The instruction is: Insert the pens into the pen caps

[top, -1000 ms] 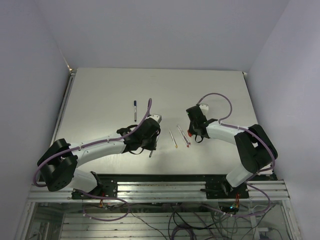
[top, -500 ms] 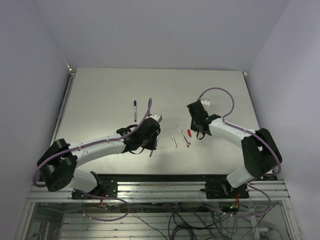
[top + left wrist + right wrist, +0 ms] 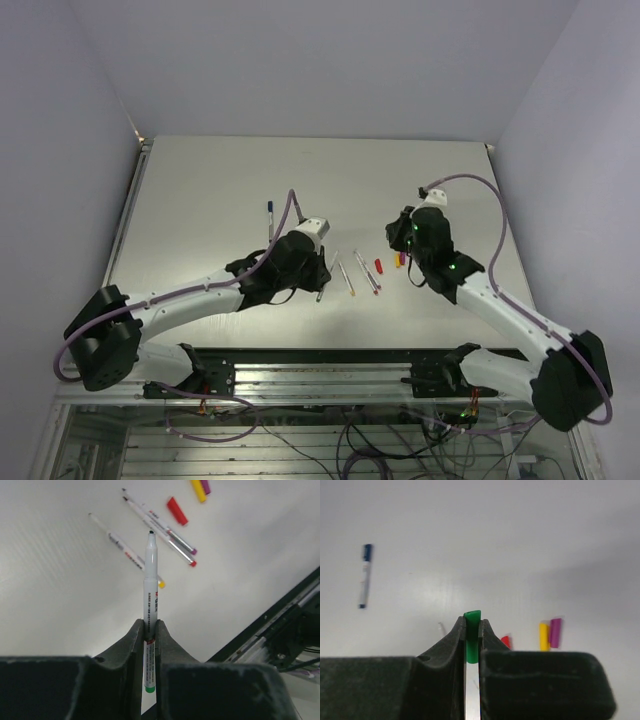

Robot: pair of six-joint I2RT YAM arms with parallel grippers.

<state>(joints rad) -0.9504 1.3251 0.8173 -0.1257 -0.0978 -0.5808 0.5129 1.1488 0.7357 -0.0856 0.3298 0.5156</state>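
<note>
Left gripper (image 3: 150, 628) is clamped on a pen (image 3: 151, 575); right gripper (image 3: 471, 624) is clamped on the green cap (image 3: 471, 636). Loose pens (image 3: 116, 540) lie ahead of the left.

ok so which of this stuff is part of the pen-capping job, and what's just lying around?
Job:
- pen in left fingers
- green cap in right fingers
- three loose pens
- red cap, yellow cap, magenta cap
- blue-capped pen, already done

Not job:
- aluminium rail
- wiring below it
</note>
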